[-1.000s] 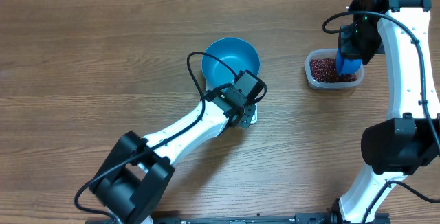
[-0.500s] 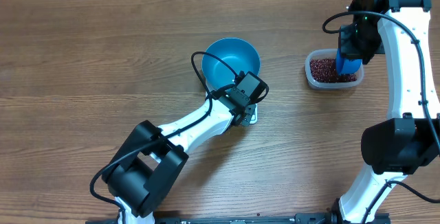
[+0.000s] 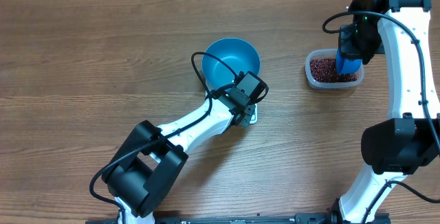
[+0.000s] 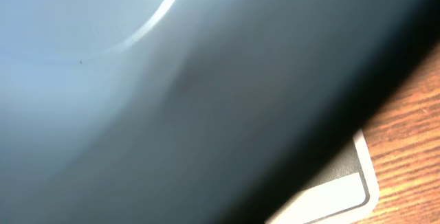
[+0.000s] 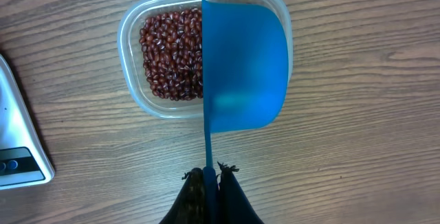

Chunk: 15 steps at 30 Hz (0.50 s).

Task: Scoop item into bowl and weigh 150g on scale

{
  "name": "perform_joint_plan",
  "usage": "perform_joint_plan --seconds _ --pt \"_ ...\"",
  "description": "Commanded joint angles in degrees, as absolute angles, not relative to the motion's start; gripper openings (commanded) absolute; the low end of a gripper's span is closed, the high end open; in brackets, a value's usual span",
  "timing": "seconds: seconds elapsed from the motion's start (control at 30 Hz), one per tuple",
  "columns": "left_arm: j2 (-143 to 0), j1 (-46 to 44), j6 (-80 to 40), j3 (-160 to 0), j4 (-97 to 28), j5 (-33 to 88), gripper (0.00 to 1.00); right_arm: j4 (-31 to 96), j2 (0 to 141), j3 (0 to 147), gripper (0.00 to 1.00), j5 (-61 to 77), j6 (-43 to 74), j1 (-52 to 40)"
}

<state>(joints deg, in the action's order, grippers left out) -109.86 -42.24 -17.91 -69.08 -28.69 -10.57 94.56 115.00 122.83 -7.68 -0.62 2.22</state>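
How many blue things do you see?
2. The blue bowl sits mid-table on the scale; the blue scoop is held by the right claw over the tub of beans. None seem hidden.

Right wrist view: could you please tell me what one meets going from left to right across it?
scale → beans → blue scoop

Blue scoop point(image 5: 244, 66) over a clear tub point(image 5: 128, 69) on wooden table point(image 3: 103, 59).
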Motion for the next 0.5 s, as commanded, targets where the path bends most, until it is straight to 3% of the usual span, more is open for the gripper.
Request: perform_joint_plan --seconds 0.0,0.47 --pt "-111.2 -42.0 -18.0 -69.5 -29.3 -8.9 0.04 94.4 115.1 123.7 0.04 -7.5 -0.3 2.4" --pt "-112.2 -41.9 -18.1 -69.5 -29.6 -8.1 0.04 94.5 115.1 123.7 0.04 -7.5 -0.3 2.4"
